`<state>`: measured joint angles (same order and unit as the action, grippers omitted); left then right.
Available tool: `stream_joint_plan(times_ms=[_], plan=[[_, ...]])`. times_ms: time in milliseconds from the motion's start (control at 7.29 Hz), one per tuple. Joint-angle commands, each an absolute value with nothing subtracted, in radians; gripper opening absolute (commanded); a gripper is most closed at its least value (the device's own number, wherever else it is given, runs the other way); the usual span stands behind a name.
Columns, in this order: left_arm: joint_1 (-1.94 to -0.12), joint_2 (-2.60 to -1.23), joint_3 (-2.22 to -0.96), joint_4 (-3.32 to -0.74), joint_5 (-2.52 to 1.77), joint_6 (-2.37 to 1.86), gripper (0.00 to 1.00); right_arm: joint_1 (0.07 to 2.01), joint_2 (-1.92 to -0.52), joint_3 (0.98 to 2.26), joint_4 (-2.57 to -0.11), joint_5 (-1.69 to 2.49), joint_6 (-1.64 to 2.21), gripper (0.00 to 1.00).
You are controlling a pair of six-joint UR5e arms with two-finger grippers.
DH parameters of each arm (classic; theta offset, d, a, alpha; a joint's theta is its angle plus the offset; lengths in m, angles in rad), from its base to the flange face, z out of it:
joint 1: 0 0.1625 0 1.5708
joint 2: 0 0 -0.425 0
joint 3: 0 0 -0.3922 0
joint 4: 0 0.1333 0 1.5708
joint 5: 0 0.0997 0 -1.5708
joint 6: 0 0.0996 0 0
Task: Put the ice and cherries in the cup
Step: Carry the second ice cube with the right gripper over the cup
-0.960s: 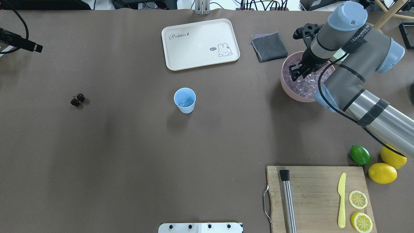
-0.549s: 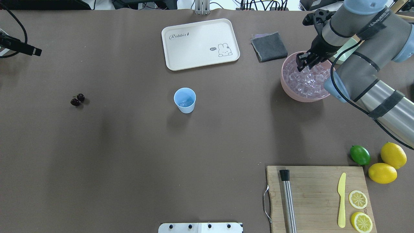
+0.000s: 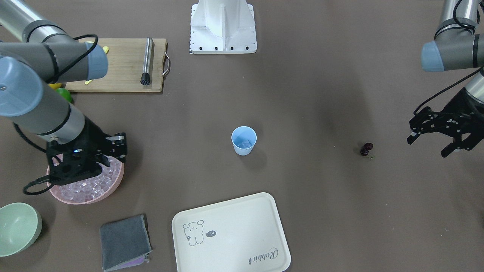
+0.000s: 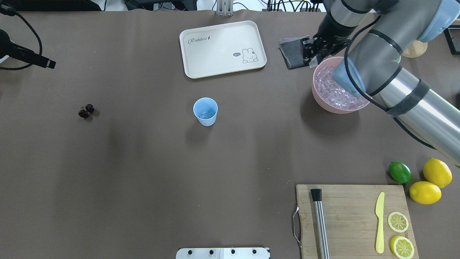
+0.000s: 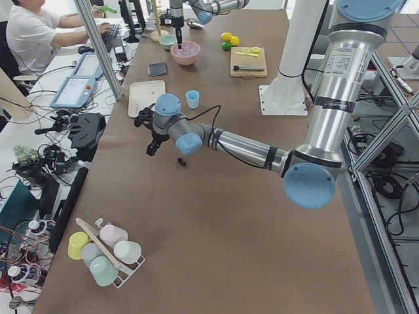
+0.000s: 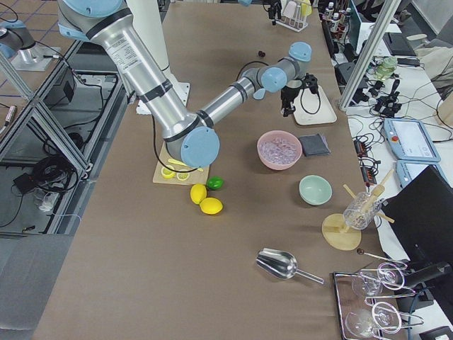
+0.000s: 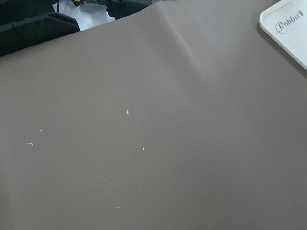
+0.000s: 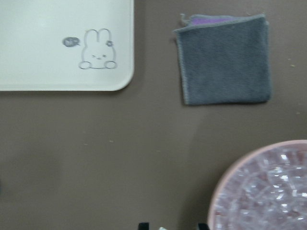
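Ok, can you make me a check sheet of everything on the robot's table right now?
Surface: brown table, flat, with a few tiny specks.
Job's things: blue cup upright mid-table, something clear inside; ice heaped in the pink bowl; cherries lying on the table, far from the cup.
Clutter: rabbit tray; grey cloth; cutting board with knife, lemon slices and metal rod; lime; lemons; green bowl.
Tools: left tool open, in the air near the cherries, not touching; right tool in the air by the pink bowl's rim, cannot tell if it holds ice.
Cables: black cable looping off the right wrist.
Surroundings: person at a side desk; cup rack and metal scoop at the table's ends.
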<state>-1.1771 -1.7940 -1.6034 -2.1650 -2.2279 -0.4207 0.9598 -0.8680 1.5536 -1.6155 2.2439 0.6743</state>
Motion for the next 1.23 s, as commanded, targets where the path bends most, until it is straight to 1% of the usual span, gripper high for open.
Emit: stream_joint_plan(times_ms=[0, 137, 274, 411, 960, 1097], plan=[[-1.16, -1.833, -1.534, -2.169, -2.227, -0.423, 0.98, 0.821, -0.752, 1.551, -1.623, 2.141, 0.907, 0.0], [-1.16, -1.853, -1.494, -2.171, -2.212, -0.425, 0.98, 0.743, -0.676, 1.473, -1.567, 2.031, 1.022, 0.0], [-1.141, -1.858, -1.493, -2.171, -2.198, -0.429, 0.98, 0.692, -0.599, 1.354, -1.467, 1.992, 1.091, 0.0], [-1.131, -1.859, -1.488, -2.171, -2.198, -0.428, 0.98, 0.664, -0.577, 1.315, -1.43, 1.962, 1.109, 0.0], [-1.126, -1.852, -1.5, -2.194, -2.195, -0.445, 0.98, 0.585, -0.574, 1.313, -1.428, 1.875, 1.132, 0.0], [-1.126, -1.852, -1.499, -2.194, -2.195, -0.445, 0.98, 0.577, -0.575, 1.315, -1.424, 1.873, 1.134, 0.07]])
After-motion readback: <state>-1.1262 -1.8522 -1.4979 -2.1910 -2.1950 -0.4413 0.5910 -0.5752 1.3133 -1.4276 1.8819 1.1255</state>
